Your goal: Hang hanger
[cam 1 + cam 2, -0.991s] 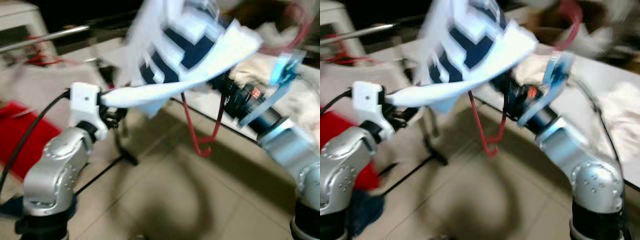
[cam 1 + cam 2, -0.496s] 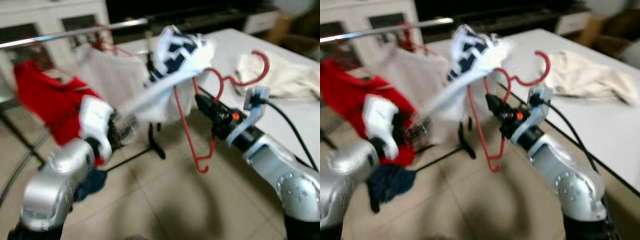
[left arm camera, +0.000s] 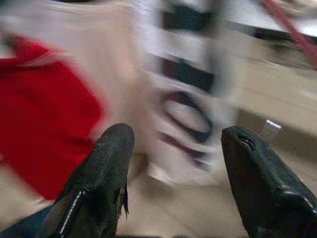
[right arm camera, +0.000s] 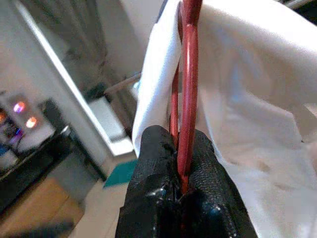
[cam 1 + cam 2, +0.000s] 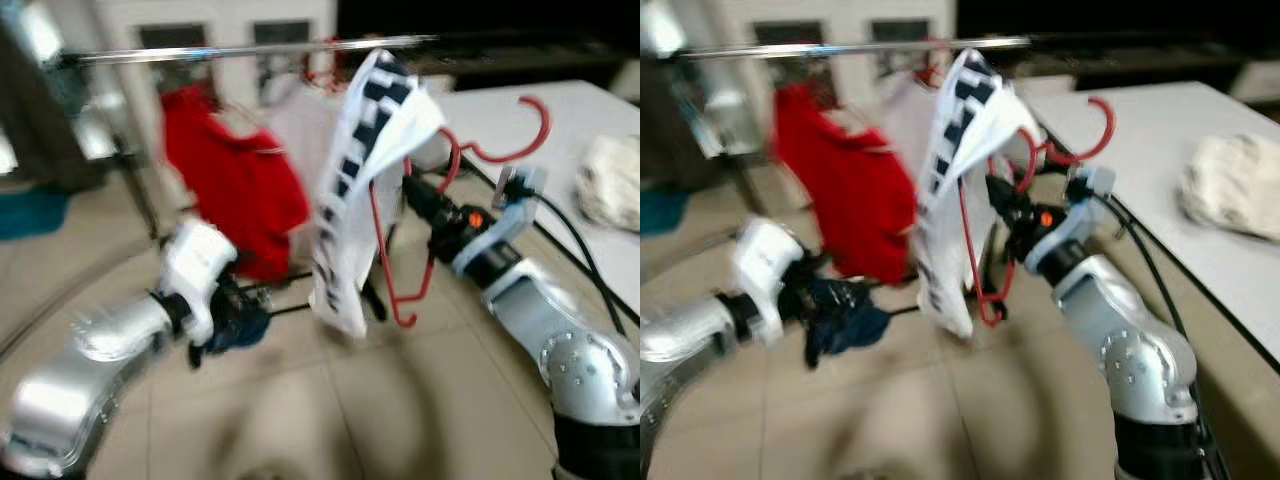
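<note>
My right tool (image 5: 1002,200) is clenching the stiff red hanger (image 5: 425,190) by its wire, still well in front of the rail (image 5: 250,50) and below it; its soft garment (image 5: 365,180) is swaying, left tool (image 3: 171,163) released.

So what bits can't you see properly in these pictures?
- Head views: blur smears the pattern on the white garment.
- Red hanger: the garment covers one side.
- Right wrist view: right gripper hides its grip point.
- Rail: its ends are cut off or blurred.
</note>
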Available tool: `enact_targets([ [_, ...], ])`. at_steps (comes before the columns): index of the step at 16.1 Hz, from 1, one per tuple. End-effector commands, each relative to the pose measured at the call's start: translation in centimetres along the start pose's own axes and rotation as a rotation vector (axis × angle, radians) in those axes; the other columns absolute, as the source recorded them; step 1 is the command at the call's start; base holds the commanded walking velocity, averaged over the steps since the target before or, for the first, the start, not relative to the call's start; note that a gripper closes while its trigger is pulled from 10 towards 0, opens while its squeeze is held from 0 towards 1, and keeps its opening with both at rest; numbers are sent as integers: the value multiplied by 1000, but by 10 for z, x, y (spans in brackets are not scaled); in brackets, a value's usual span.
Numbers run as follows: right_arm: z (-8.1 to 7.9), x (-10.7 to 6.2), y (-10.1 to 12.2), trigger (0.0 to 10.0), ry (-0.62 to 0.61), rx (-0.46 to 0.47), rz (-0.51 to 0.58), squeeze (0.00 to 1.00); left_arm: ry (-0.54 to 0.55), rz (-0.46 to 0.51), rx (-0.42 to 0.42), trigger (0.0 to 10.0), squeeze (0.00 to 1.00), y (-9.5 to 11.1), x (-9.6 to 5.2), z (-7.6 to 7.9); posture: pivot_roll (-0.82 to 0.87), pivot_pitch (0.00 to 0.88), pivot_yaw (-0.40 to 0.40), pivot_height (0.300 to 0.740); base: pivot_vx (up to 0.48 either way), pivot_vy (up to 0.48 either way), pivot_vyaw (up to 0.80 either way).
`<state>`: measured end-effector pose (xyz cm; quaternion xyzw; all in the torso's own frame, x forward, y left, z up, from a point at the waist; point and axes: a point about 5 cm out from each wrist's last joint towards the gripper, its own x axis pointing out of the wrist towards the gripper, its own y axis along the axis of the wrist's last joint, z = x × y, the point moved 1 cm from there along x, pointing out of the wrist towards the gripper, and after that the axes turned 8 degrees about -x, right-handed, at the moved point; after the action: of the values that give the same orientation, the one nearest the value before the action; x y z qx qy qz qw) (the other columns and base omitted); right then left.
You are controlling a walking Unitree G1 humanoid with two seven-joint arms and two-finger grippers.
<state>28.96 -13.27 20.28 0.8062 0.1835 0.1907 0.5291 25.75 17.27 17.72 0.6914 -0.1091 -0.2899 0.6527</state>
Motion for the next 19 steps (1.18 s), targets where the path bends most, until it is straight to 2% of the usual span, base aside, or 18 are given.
enact_targets([
  [1, 2, -3, 10, 0, -1, -22, 45, 0, 19, 31, -1, 10000, 0, 6, 0, -2, -128, 0, -27, 740, 0, 0, 650],
  [3, 7, -6, 5, 0, -20, -43, 28, 0, 99, 90, 1, 10000, 0, 14, 2, -13, -128, 0, -25, 740, 0, 0, 647],
  [4, 8, -7, 1, 0, -22, -54, 16, 0, 111, 116, -11, 10000, 0, 17, 6, -14, -128, 0, -23, 740, 0, 0, 650],
  [6, 7, -7, -2, 0, -21, -64, 5, 0, 107, 120, -18, 10000, 0, 17, 10, -11, -129, 0, -21, 740, 0, 0, 647],
  [8, 7, -6, -8, 0, -31, -79, -17, 0, 87, 126, -36, 10000, 0, 15, 19, -3, -130, 0, -21, 740, 0, 0, 316],
  [9, 9, -5, -12, 314, -68, -95, -35, 0, 55, 132, -42, 10000, 0, 14, 26, 5, -132, 0, -21, 740, 0, 0, 0],
  [10, 8, -3, -17, 10000, -71, -110, -64, 0, 18, 146, -64, 10000, 0, 14, 33, 11, -136, 0, -18, 740, 0, 0, 0],
  [13, 0, 1, -28, 10000, -49, -190, -126, 0, -43, 157, -79, 10000, 0, 14, 44, 16, -147, 0, -13, 740, 0, 0, 0],
  [14, -1, 2, -35, 10000, -48, -272, -183, 0, -42, 152, -74, 10000, 0, 13, 49, 14, -159, 0, -8, 740, 0, 0, 0],
  [15, -2, 2, -41, 10000, -47, -241, -206, 0, -40, 148, -51, 10000, 0, 12, 55, 14, -160, 0, -10, 740, 0, 0, 0],
  [19, -1, 5, -46, 10000, -92, -243, -181, 0, -95, 142, 7, 10000, 0, 11, 65, 22, -153, 0, -9, 740, 0, 0, 0],
])
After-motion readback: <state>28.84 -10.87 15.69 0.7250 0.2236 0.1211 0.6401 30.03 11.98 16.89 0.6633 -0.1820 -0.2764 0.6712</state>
